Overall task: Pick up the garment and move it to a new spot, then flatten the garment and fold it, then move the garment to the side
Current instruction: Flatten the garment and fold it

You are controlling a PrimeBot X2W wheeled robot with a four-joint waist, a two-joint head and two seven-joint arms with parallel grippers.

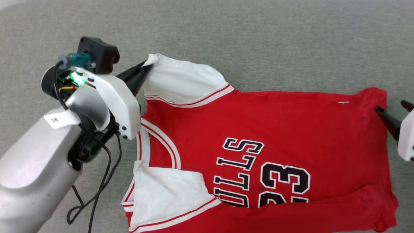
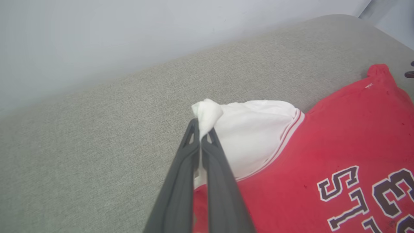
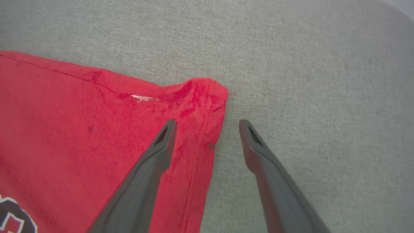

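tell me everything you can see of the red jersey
The garment is a red jersey with white short sleeves, red-white striped trim and black, white-outlined lettering with 23, partly covered by its folded-over near edge. It lies spread on the grey surface, collar toward the robot's left. The left gripper is shut on the far sleeve's tip; the right gripper is open, fingers either side of the hem.

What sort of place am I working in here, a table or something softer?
Probably a bed or sofa indoors, not a table, though I can't tell which: the red jersey lies on a grey woven upholstered surface with a rounded corner, and a plain pale wall rises right behind it.
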